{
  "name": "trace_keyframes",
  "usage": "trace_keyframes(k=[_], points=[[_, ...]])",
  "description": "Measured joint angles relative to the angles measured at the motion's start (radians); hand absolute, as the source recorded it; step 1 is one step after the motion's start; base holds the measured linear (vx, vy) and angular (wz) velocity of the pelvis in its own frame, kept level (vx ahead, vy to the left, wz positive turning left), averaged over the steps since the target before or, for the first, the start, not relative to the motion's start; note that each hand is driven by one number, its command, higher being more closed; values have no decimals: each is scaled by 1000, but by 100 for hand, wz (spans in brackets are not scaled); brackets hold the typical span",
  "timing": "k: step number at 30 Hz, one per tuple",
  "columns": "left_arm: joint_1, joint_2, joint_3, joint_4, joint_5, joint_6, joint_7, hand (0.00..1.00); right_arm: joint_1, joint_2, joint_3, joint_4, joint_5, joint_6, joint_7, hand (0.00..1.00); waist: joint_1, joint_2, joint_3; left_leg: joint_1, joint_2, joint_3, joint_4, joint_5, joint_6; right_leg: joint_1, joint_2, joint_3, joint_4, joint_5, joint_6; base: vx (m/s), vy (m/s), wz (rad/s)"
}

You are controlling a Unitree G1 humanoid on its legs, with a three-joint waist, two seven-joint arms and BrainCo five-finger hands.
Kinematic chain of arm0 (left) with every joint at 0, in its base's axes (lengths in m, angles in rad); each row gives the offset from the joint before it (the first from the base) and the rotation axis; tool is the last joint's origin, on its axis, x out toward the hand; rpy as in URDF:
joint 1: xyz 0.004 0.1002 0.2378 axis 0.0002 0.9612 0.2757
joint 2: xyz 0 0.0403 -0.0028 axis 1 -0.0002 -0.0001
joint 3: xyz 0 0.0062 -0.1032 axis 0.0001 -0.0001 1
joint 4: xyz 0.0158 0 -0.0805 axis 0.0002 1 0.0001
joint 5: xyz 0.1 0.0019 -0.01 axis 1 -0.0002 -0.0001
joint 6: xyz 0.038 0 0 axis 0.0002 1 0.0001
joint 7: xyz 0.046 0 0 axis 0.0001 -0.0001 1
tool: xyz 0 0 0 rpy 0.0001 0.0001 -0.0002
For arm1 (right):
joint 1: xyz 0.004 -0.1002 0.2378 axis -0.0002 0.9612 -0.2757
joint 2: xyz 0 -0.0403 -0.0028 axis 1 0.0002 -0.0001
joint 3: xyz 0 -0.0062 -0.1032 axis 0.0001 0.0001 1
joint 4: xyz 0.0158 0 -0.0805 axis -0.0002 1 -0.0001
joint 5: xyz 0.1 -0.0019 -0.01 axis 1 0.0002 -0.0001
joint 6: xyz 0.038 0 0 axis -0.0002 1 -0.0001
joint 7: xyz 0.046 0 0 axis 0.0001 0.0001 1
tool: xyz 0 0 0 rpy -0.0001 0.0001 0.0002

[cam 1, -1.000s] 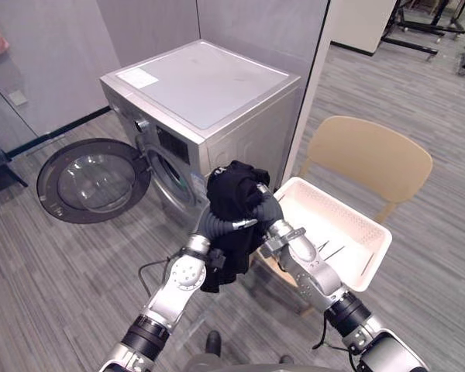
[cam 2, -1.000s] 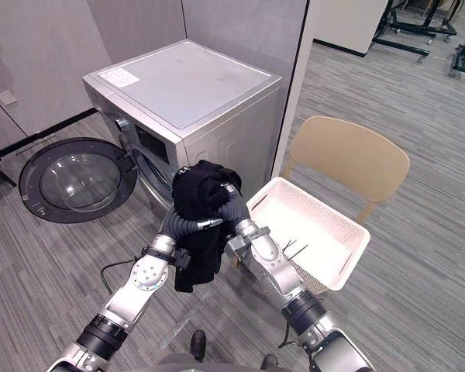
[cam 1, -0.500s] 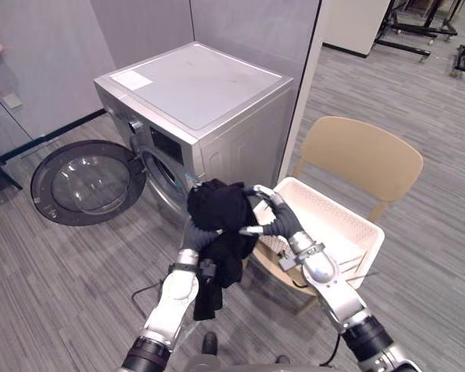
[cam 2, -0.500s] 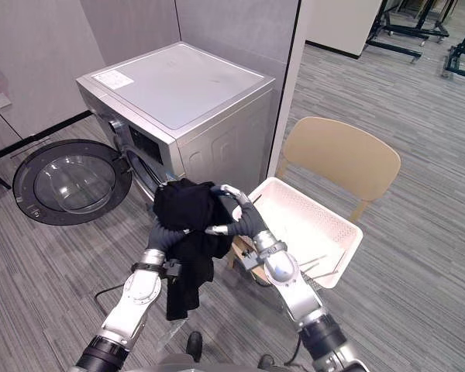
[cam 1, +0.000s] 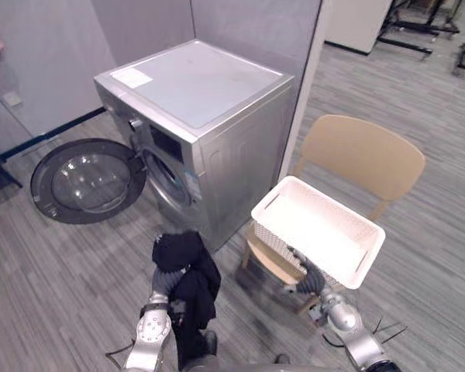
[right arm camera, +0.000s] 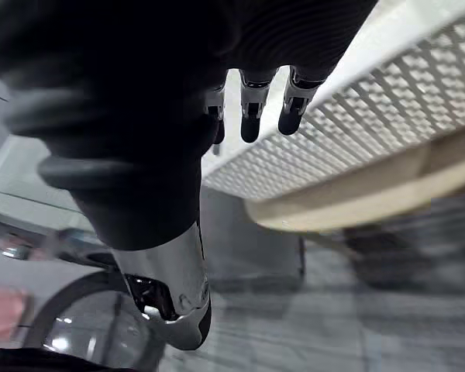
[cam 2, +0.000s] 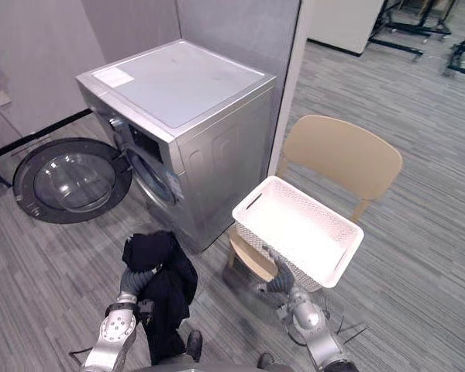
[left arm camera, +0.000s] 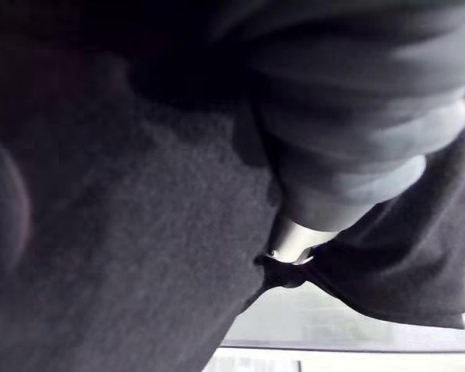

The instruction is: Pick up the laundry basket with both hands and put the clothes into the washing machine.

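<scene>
Your left hand sits low, in front of the silver washing machine and a little toward you from its front. A black garment is bunched over the top of that hand and hangs down beside the wrist toward the grey plank floor. In the left wrist view the dark cloth wraps right over the hand, so you cannot tell whether the hand is closed on the cloth or merely carrying it.

Your right hand is low on the other side, just under the near edge of the white laundry basket. Its own wrist view shows the fingers held out nearly straight and the thumb spread apart from them. It has nothing in its grasp, and the fingertips are close to the basket's perforated side wall. Whether they touch it you cannot tell.

The basket rests on the seat of the beige chair, which stands just beside the machine's right flank. The machine's round glass door is swung fully open to the left, and the drum opening faces the floor area where the garment hangs, with the garment outside the drum
</scene>
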Motion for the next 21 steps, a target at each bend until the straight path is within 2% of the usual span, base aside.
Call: trace_keyframes(k=[1,2,3,4,5,6,7,8,9,10,11,12,13,14,15,16,17,18,19,21], points=[[-10,-10,2,25,-13,8,-7,100,-1,16,-18,40,1,5,-3,0,2,2,6,-30,-8,-4,10,14,18,-6,-20,-47,14,-13,5,24,40,146],[-15,-17,2,49,-30,20,-14,100,-2,35,-37,82,1,11,-9,0,0,0,14,-64,-14,65,22,-2,95,-5,-46,-108,34,-22,6,45,63,140],[-16,-19,3,63,-36,23,-14,100,-2,44,-46,103,1,19,-15,0,-2,-6,18,-70,-13,128,33,-17,153,-2,-65,-142,46,-30,11,104,91,176],[-17,-26,3,78,-38,30,-14,100,-5,59,-58,139,2,27,-37,0,-2,-14,28,-85,-2,282,61,-39,199,13,-104,-206,69,-40,24,178,93,173],[-14,-34,3,89,-38,32,-14,100,-15,58,-59,168,2,28,-47,0,1,-15,40,-94,16,393,88,-36,196,26,-128,-253,87,-53,42,198,102,168],[-11,-38,7,99,-38,32,-14,100,-26,58,-59,187,2,28,-50,0,2,2,40,-98,23,430,105,-2,168,41,-137,-278,98,-63,57,160,85,119],[-10,-40,14,115,-38,32,-14,100,-40,59,-59,206,2,30,-55,0,2,0,48,-98,9,427,110,5,132,55,-150,-297,106,-70,68,169,121,105],[-3,-39,32,144,-38,32,-14,100,-60,62,-60,225,1,30,-68,0,2,-10,61,-98,-23,389,113,-9,118,77,-167,-301,98,-73,77,152,116,97],[-3,-36,38,164,-37,35,-14,100,-76,75,-67,232,1,30,-72,0,3,-24,72,-101,-44,377,129,-28,124,95,-187,-310,100,-80,96,189,176,90],[0,-35,40,183,-37,39,-14,100,-93,96,-80,244,1,30,-73,0,6,-39,85,-107,-72,365,172,-78,133,114,-221,-324,119,-89,114,172,177,60],[15,-35,39,186,-36,40,-16,100,-103,107,-84,253,1,29,-75,0,12,-52,94,-112,-95,353,230,-142,141,113,-282,-319,209,-108,141,219,253,49],[28,-41,35,190,-35,43,-26,100,-104,110,-90,261,1,30,-76,0,13,-52,96,-113,-111,341,268,-176,151,106,-328,-310,294,-109,139,245,283,66],[47,-43,29,190,-35,45,-38,100,-99,111,-93,265,3,32,-76,0,0,-51,99,-106,-140,310,336,-231,164,62,-413,-251,497,-90,71,175,201,58],[48,-43,29,191,-35,45,-38,100,-98,111,-93,265,3,32,-76,0,0,-51,100,-105,-143,306,342,-236,165,57,-417,-241,514,-85,58,281,237,80],[41,-35,29,190,-34,49,-38,100,-89,112,-94,271,5,34,-76,0,-1,-51,112,-86,-158,264,376,-278,190,-1,-417,-112,664,-93,-76,287,184,71],[30,-30,30,190,-31,53,-36,100,-88,113,-94,278,14,36,-76,0,-5,-53,121,-64,-167,231,376,-290,207,-60,-351,19,742,-148,-67,287,184,85],[23,-21,30,190,-30,55,-35,100,-87,111,-95,279,20,36,-76,0,-9,-48,125,-53,-174,206,375,-290,217,-83,-309,68,765,-172,-54,287,107,110],[17,-18,28,187,-27,55,-35,100,-85,109,-98,282,35,36,-77,0,-41,-47,134,-18,-192,148,357,-295,225,-140,-230,136,787,-220,-33,304,71,115],[7,-12,28,187,-27,54,-35,100,-87,108,-100,282,45,35,-78,0,-58,-50,144,17,-209,119,337,-300,230,-195,-196,150,774,-235,-17,368,81,111],[-12,-12,14,187,-27,55,-35,100,-87,102,-104,282,68,36,-89,0,-60,-49,153,69,-232,78,309,-317,227,-305,-161,143,682,-232,-13,338,34,76]])
